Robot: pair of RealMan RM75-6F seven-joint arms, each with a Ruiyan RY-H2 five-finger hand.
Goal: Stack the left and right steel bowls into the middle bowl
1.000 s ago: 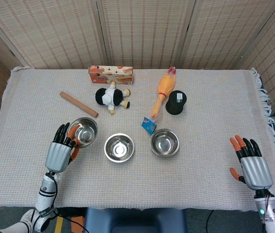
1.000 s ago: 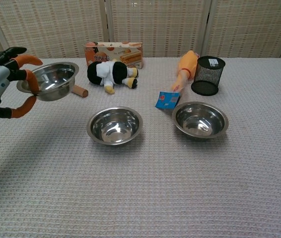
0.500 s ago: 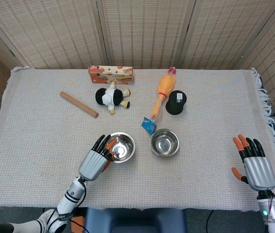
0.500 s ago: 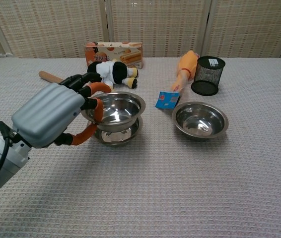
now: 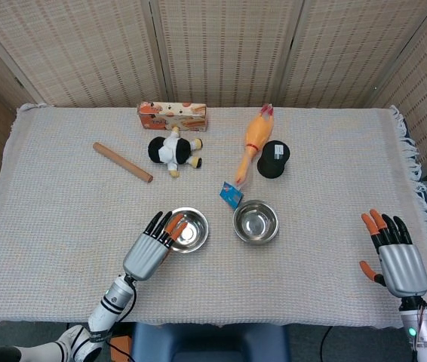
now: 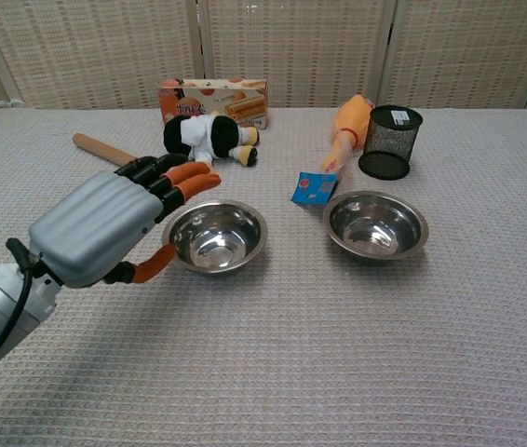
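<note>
Two steel bowls (image 5: pixel 187 230) sit nested at the table's middle, seen as one stack (image 6: pixel 215 236) in the chest view. My left hand (image 5: pixel 149 250) lies just left of the stack, fingers stretched out over its near-left rim and thumb beside it, holding nothing; the chest view shows this hand (image 6: pixel 105 223) large in front. The right steel bowl (image 5: pixel 256 222) stands alone on the cloth, to the right of the stack (image 6: pixel 375 225). My right hand (image 5: pixel 394 256) hovers far right near the table's edge, fingers apart and empty.
Behind the bowls lie a wooden rolling pin (image 5: pixel 122 162), a plush cow (image 5: pixel 173 150), a snack box (image 5: pixel 172 115), a rubber chicken (image 5: pixel 253 143), a black mesh cup (image 5: pixel 274 159) and a blue card (image 5: pixel 231 194) touching the right bowl's far rim.
My left hand carried the left bowl rightward over the middle bowl, set it inside and let go, its fingers now straightened. The right hand has barely moved.
</note>
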